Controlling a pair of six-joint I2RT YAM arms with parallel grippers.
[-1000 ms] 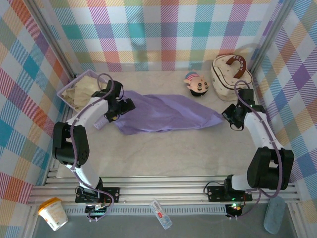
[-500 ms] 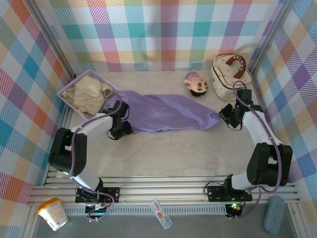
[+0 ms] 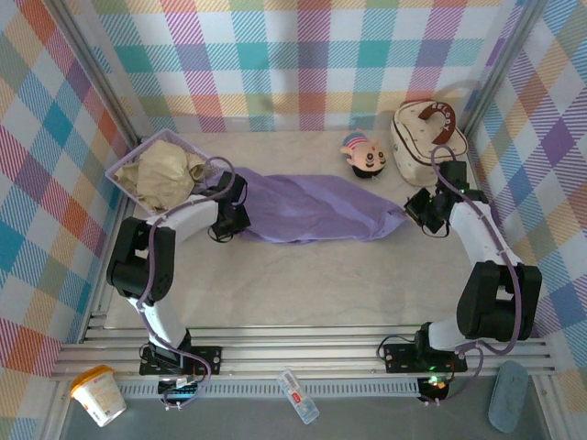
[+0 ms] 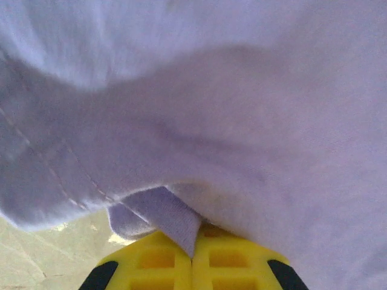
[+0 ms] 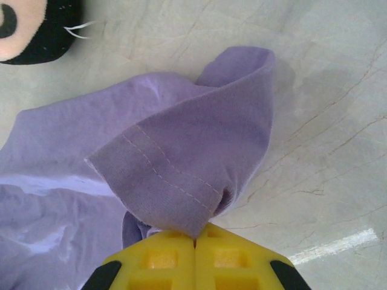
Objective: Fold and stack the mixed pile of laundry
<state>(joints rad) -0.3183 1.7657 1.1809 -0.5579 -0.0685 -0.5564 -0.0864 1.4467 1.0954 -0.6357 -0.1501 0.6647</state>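
Lavender T-shirt [image 3: 316, 209] lies unfolded beside the basket [image 3: 124, 163], left end effector [image 4: 192, 248] and right end effector [image 5: 195, 244] pinching it; beige garment [image 3: 165, 170] inside, unfolded.

Bright, even light is flooding all 3 views; glare is streaking the table [image 5: 338, 241]; the T-shirt [image 4: 242, 90] is blurring close-up in the left wrist view.

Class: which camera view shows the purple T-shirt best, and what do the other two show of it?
The top external view: the purple T-shirt shows at its whole stretched-out length. The left wrist view gives a close, blurry fold pinched in the jaws; the right wrist view shows its stitched hem pinched likewise.
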